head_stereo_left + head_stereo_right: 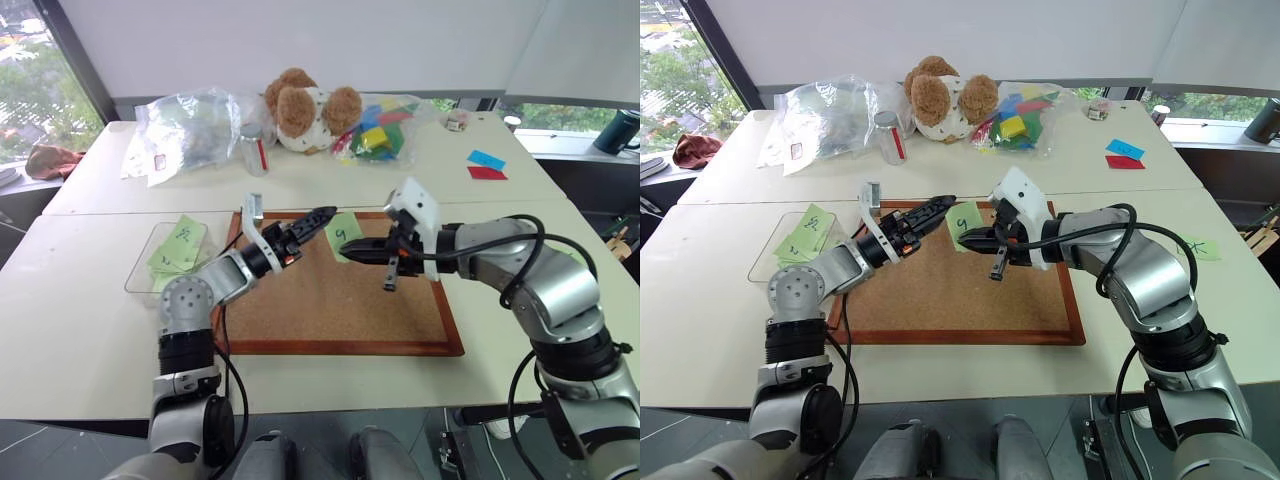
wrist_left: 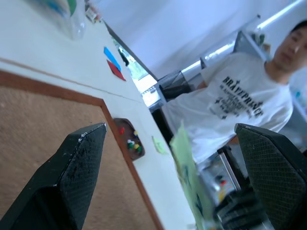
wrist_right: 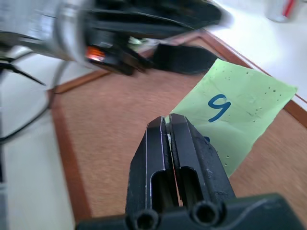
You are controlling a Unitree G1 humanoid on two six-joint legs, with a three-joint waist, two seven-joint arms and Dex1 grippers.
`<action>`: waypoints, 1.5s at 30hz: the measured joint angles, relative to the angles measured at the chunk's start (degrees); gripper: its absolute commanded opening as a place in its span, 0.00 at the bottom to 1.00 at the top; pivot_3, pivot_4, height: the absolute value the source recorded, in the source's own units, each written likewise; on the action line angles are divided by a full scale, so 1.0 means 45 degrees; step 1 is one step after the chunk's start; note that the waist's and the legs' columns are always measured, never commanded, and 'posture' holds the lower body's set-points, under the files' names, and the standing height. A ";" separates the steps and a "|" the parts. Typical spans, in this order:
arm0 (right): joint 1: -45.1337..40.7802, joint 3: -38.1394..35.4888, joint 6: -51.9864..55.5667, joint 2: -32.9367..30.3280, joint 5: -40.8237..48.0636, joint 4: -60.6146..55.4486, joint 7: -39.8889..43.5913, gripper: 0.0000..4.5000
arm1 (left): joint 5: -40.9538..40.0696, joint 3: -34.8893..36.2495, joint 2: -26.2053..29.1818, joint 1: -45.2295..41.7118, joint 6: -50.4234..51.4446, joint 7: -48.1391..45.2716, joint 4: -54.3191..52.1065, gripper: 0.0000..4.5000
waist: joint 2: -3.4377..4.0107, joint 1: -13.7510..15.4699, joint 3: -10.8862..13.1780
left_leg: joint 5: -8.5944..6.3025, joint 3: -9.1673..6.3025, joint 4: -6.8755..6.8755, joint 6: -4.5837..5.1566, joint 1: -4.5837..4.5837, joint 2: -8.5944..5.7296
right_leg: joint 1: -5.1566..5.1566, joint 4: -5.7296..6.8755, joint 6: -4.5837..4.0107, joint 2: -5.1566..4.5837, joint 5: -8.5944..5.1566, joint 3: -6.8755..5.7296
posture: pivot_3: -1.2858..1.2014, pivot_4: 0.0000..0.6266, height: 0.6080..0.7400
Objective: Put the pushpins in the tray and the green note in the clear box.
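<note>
Over the corkboard [image 1: 340,300] on pale tables [image 1: 90,320], the right gripper [image 1: 352,248] pinches the green note [image 1: 342,233]; at its nine o'clock, the left gripper [image 1: 318,218] gapes empty.

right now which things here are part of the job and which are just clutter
Job: green note pinched in the right end effector; clear box; tray with pushpins.

Clutter: corkboard, teddy bear, plastic bags, blue and red notes.
</note>
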 measured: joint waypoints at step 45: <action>-0.0700 0.0063 0.0385 -0.0213 0.0518 -0.0256 -0.0517 0.00 | -0.2355 -0.0790 -0.0071 0.1143 0.0531 0.1727 -0.0343 0.00 | -0.0003 0.0008 0.0002 | 0.0013 0.0000 0.0000 -0.0023 0.0000 -0.0003 | 0.0000 -0.0005 0.0000 0.0000 0.0000 0.0004 | 0.52 0.24 1.00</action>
